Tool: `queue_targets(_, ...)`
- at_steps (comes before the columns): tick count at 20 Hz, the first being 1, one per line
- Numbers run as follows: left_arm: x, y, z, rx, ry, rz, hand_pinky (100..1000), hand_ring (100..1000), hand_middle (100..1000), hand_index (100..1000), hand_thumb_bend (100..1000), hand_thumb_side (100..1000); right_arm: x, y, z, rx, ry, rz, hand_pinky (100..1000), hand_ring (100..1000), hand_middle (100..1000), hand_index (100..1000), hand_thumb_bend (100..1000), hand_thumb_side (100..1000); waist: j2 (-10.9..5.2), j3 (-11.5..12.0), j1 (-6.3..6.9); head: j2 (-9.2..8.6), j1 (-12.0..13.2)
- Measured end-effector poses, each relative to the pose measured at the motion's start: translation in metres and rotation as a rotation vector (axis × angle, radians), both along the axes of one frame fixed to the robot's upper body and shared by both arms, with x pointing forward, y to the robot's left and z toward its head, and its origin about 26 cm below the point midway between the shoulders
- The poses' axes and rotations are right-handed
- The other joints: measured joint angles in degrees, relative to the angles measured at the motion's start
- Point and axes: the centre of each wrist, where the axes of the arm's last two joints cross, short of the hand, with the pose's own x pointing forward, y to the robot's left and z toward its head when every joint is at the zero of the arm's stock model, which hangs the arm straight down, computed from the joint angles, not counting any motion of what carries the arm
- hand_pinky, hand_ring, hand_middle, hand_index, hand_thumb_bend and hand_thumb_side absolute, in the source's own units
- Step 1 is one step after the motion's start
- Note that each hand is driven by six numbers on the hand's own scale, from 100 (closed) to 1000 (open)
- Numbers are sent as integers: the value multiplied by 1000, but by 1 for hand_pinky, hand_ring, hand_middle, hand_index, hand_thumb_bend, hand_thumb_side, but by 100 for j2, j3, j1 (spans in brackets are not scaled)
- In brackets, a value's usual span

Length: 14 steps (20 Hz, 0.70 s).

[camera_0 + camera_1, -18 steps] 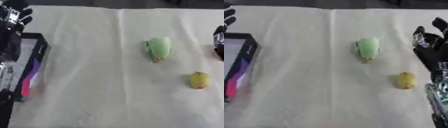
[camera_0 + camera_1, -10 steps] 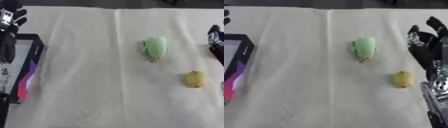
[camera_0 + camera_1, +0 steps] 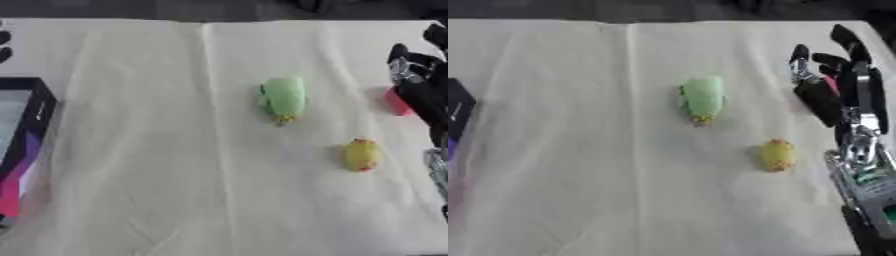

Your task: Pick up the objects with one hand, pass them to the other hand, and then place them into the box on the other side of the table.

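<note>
Right hand [image 3: 842,90], black with silver joints, sits at the 3 o'clock edge of the table with its fingers extended and relaxed, grasping nothing; a small red object [image 3: 396,101] shows partly behind it, identity not determinable. Left hand [image 3: 4,45] appears only as dark fingertips at the 10 o'clock edge, and its finger state cannot be determined. A pale green soft oblong object [image 3: 284,97] lies near the centre of the cream tablecloth [image 3: 157,150], slightly toward 2 o'clock. A small yellow rounded object [image 3: 362,154] lies at 4 o'clock from the green one, apart from it and near the right forearm. A black-rimmed open box with purple and pink sides [image 3: 31,145] stands at the 9 o'clock edge, well apart from both objects.
</note>
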Motion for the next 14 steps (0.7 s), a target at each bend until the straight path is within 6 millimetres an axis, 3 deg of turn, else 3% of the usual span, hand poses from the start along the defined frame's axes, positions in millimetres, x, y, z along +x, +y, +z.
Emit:
queue_targets(8,-1,5,-3,18,12,15,902,815,732,810,676,497,-15,-43,25,-186,224,-39,877,854,947,944,342,355,-9,-86,-67,23,-112)
queue_targets(14,-1,7,-3,26,11,20,903,816,733,810,675,497,-20,-56,53,-322,405,-63,906,900,948,941,451,282,-10,-103,-83,22,-191)
